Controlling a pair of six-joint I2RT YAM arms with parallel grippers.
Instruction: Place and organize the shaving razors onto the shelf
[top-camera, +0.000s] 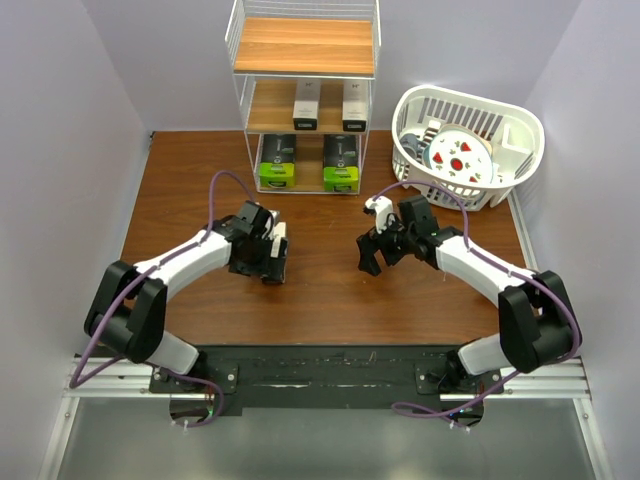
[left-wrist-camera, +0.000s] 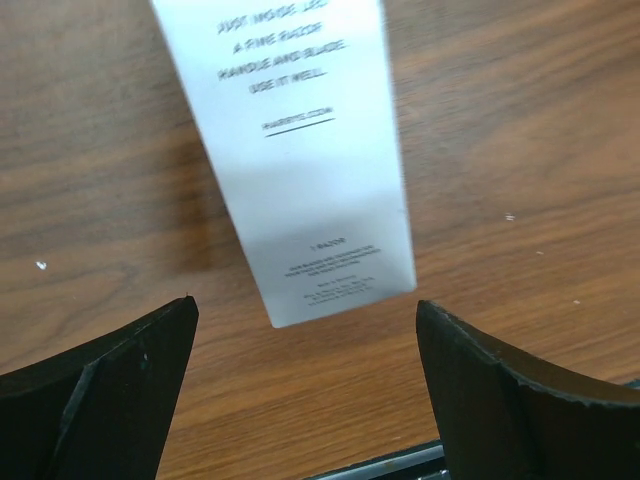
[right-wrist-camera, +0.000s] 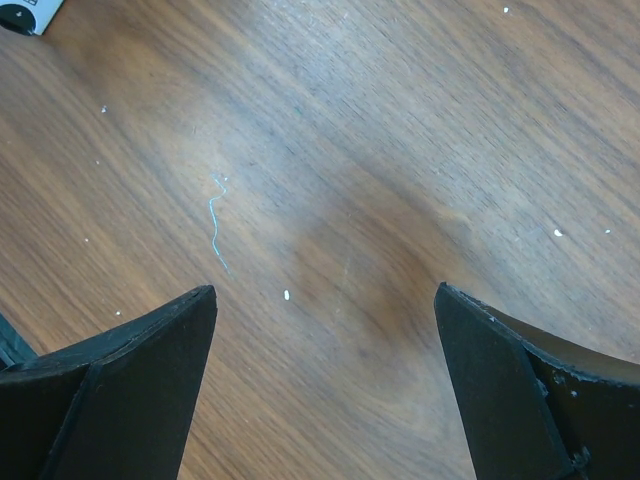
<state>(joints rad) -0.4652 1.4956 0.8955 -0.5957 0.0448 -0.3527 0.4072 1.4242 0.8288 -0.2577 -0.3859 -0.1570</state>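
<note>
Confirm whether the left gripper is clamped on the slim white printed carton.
No: the left gripper stands open, its fingers apart from the slim white printed carton lying on the brown wooden table.

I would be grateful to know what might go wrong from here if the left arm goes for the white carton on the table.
The white carton lies flat and slanted ahead of the open left pincer, so closing may twist or shove it rather than grip it. The shelf already holds two cartons on its middle tier, which a new one could knock.
</note>
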